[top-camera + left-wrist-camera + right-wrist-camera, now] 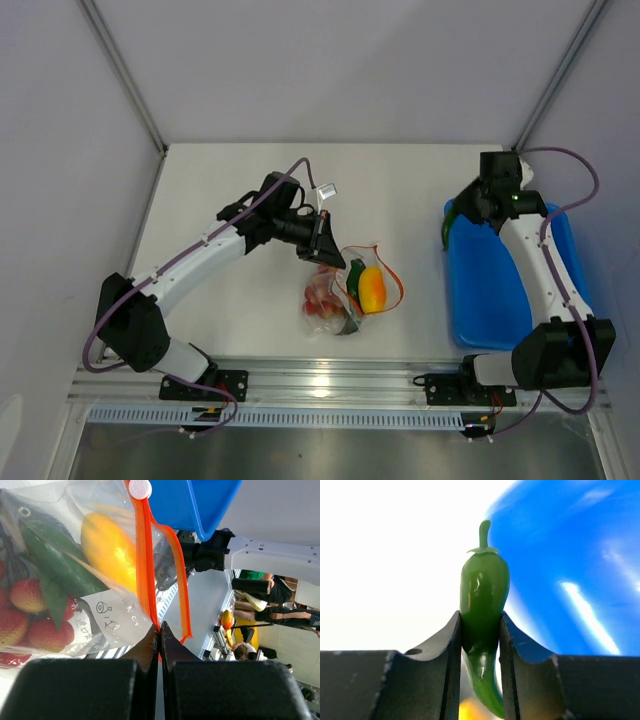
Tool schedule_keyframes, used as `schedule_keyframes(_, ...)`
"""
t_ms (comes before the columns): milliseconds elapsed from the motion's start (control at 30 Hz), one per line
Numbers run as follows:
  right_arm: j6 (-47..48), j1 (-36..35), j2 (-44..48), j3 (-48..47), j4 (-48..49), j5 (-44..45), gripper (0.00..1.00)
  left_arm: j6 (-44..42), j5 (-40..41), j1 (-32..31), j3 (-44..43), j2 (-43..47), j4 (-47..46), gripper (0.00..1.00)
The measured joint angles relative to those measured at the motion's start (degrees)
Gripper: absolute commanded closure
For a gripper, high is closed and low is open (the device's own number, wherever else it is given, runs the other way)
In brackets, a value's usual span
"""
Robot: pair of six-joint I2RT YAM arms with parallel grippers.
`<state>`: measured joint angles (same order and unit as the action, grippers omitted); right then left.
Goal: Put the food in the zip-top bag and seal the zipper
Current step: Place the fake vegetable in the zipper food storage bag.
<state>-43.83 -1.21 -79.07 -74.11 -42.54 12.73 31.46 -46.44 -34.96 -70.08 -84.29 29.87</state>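
The left gripper [159, 636] pinches the zipper [144, 570], the right gripper [480, 640] clamps a green pepper [484, 587]; held at one point, the zip-top bag [115, 620] may sag and snag it.

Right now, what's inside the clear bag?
A yellow mango-like fruit, a long green vegetable and red tomatoes show through the bag. Anything beneath them is hidden.

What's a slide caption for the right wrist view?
Right gripper clamps a green pepper, stem up, with the blue bin behind it.
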Motion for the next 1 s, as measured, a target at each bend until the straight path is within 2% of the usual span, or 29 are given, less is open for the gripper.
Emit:
schedule_keyframes(200, 2.93, -13.70, 4.13, -5.14, 0.37, -14.93, 1.00, 0.04, 1.16, 0.04, -2.67, -0.02, 2.64, 0.99)
schedule_keyframes(367, 5.09, -25.33, 4.72, -5.18, 0.50, -20.39, 1.00, 1.31, 1.25, 0.11, -3.23, -0.02, 2.97, 0.99)
schedule_keyframes(500, 5.44, -32.22, 6.88, -1.73, 3.74, -20.63, 1.00, 3.23, 1.09, 0.11, -3.23, -0.02, 2.78, 0.99)
schedule_keyframes(733, 3.37, -36.61, 9.97, 1.40, 8.02, -15.10, 1.00, 8.66, 0.09, 0.13, -3.23, -0.02, -0.11, 1.00)
schedule_keyframes(1000, 0.70, -39.71, 12.72, 9.03, 11.56, -8.90, 1.00, 17.07, -2.36, 0.15, -3.23, -1.18, -8.79, 0.99)
